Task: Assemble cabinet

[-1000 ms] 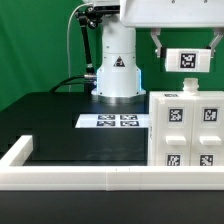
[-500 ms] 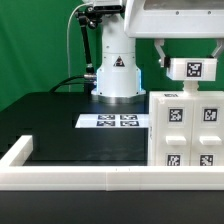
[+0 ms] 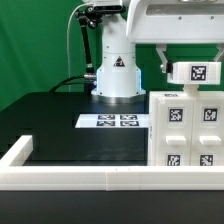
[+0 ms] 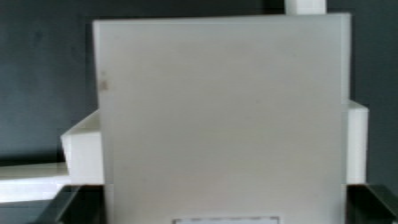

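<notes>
The cabinet body, a white box with several square tags on its front, stands at the exterior view's right, behind the border rail. My gripper hangs right above it, shut on a white tagged piece. The piece hangs just above the body's top, close to it. One finger shows on each side of the piece. In the wrist view the held piece fills most of the picture. The cabinet body shows behind it. The fingertips show at the bottom corners there.
The marker board lies flat on the black table in front of the robot base. The long low white border rail runs along the front and turns back at the exterior view's left.
My gripper has come down with the white tagged piece, closer to the cabinet body's top. Most of the drop came in the first half second; since then it has barely moved.
</notes>
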